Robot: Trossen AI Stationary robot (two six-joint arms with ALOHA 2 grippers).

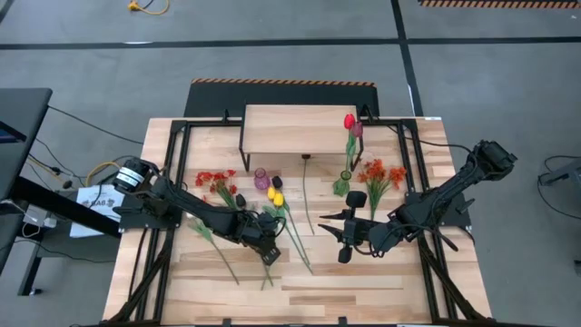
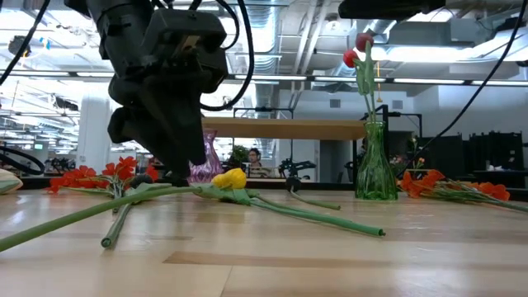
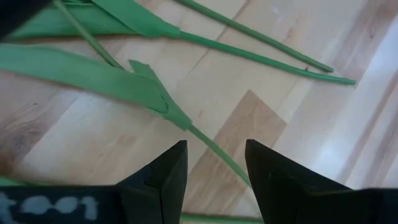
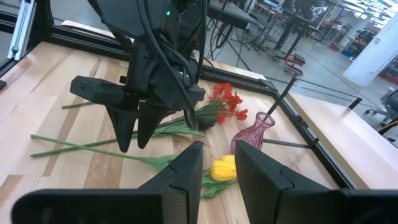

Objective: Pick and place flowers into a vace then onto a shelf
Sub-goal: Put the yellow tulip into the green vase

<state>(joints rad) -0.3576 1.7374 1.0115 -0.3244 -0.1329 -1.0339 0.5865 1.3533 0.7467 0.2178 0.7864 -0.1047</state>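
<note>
My left gripper [image 1: 265, 245] [image 3: 214, 165] is open, low over the table, with its fingers on either side of a thin green stem [image 3: 214, 152] that lies flat on the planks. My right gripper [image 1: 341, 234] [image 4: 219, 149] is open and hovers right of the flowers, touching nothing. Yellow tulips [image 1: 275, 194] [image 2: 229, 177], a dark maroon tulip [image 4: 205, 122] and an orange-red spray [image 1: 213, 179] lie on the table. A green glass vase [image 1: 345, 178] [image 2: 375, 165] stands upright with red and pink tulips [image 1: 350, 124] in it. The shelf [image 1: 300, 127] stands at the far edge.
A pink glass vase [image 1: 261, 178] [image 4: 254, 134] stands upright in front of the shelf. A second orange-red spray [image 1: 381, 173] lies right of the green vase. Several loose stems [image 1: 304, 213] cross the middle of the table. Black frame rails [image 1: 172, 182] run along both sides.
</note>
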